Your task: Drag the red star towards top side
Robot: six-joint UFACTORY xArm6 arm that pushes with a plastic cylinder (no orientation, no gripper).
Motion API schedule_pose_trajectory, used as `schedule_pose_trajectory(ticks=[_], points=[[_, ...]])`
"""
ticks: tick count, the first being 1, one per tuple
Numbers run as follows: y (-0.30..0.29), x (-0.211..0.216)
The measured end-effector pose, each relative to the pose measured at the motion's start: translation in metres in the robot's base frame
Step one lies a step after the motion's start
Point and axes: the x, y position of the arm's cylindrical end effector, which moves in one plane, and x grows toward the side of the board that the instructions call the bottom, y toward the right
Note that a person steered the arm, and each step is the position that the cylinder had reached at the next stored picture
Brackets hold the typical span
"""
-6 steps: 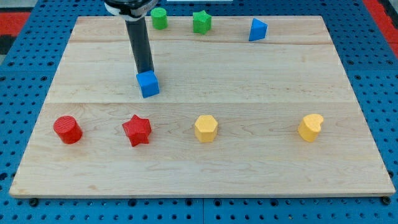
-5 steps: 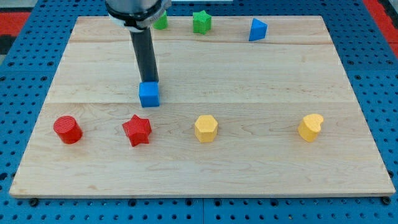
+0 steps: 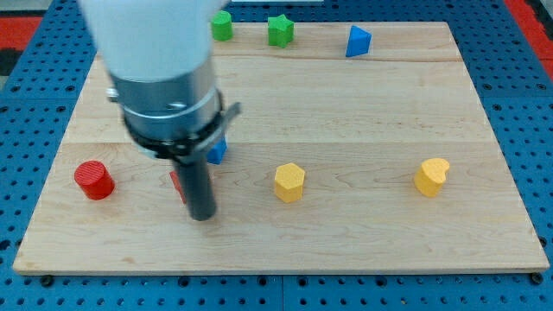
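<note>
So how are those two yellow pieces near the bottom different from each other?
The yellow hexagon block has flat, angled sides, while the yellow heart-shaped block is rounded with a notch. The hexagon sits near the board's middle, just to the view's right of my tip; the heart sits apart, far toward the view's right edge. Both are the same yellow, look similar in size, and lie in one row.
</note>
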Motion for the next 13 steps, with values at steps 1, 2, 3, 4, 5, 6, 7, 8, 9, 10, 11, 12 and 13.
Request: schedule_pose_trajectory(ticks=[1,2,3,4,5,6,7,8,9,10,11,12,13], points=[[-0.019,-0.025],[-0.034,-0.038],[-0.042,-0.061],[-0.016,-0.098],[0.024,-0.130],[0.069,-0.161],[0.083,-0.188],[0.075,-0.201],[0.066,-0.211],[0.056,-0.222],[0.068,-0.244],[0.099,-0.268],[0.125,-0.287]])
